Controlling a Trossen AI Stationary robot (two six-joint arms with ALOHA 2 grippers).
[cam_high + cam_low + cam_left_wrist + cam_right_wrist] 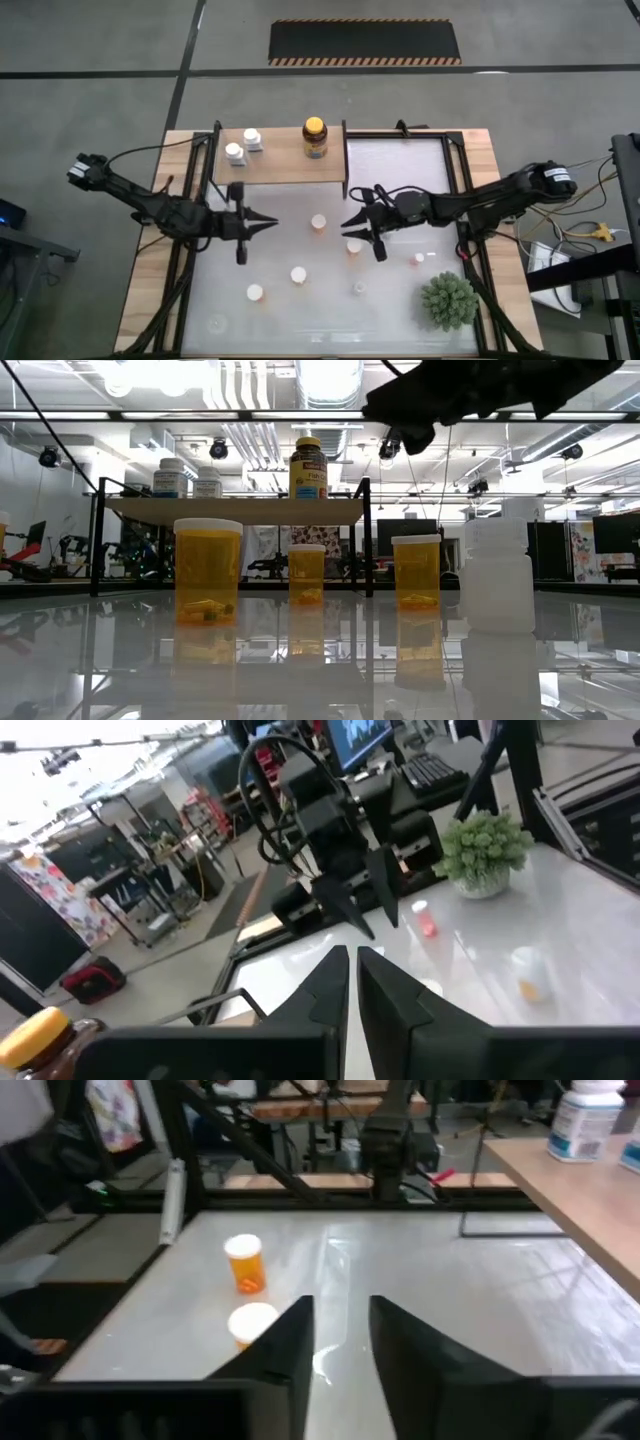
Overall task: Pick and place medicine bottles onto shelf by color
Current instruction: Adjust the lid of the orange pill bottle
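Two white medicine bottles [243, 146] and a yellow-capped amber jar [315, 138] stood on the wooden shelf [280, 165] at the far edge of the white surface [400, 170]; several orange bottles [318, 223] stood scattered below it. The right hand [352, 224] hovered near them with fingers parted, grasping nothing — the left hand [270, 226] hung clenched and empty just beside the shelf.

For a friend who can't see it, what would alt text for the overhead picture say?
Two dark robot arms reach inward over a white table, the left pincer shut, the right pincer slightly open. Small orange and white pill bottles dot the table; a wooden shelf holds two white bottles and a yellow-capped amber jar.
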